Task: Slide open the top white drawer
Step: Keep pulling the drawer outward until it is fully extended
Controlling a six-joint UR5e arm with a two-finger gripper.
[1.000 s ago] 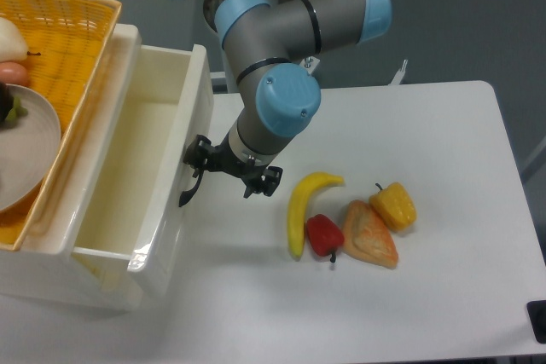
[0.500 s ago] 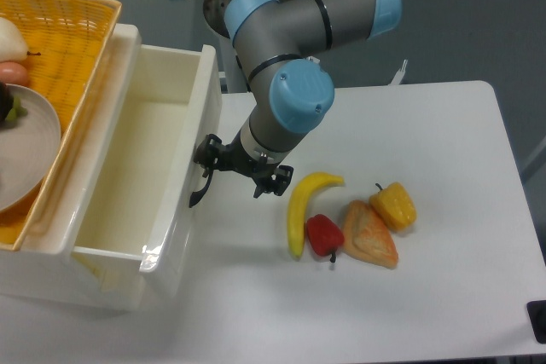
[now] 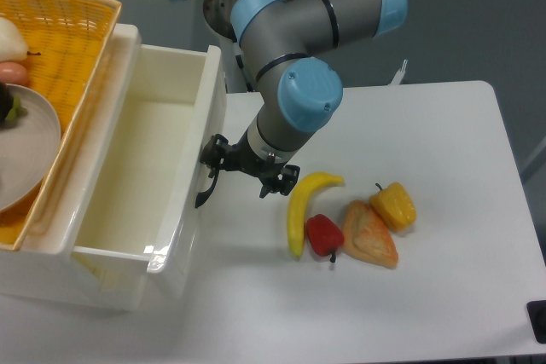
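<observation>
Camera view from above, table and cabinet at the left edge. Top white drawer [image 3: 128,168] drawn well out of the cabinet, pale interior bare and open to view, front panel facing the tabletop [image 3: 444,296]. Curved black handle [image 3: 207,185] on that panel, roughly midway along it. Gripper [image 3: 243,178] right at the handle, one finger [image 3: 215,153] against the upper end of the black curve, the other [image 3: 275,183] out on the tabletop side. The fingers do not clamp the handle; the gripper is open, with only one finger hooked behind it.

By the look of it, most of the travel done, so only a short further pull likely needed. Best kept straight along the drawer's own runners, away from the cabinet, with no sideways drift that could bind the box. Worth holding height level too, so the handle neither lifts nor twists.

Just beyond the gripper, on the middle of the tabletop: yellow banana [image 3: 305,209], red pepper [image 3: 323,234], orange wedge-shaped piece [image 3: 369,235] and yellow pepper [image 3: 395,205], clustered together. Banana nearest the far finger, so risk of a nudge if the pull runs long. Wicker basket [image 3: 77,49] with a white plate [image 3: 26,155] on the cabinet top, clear of the motion.
</observation>
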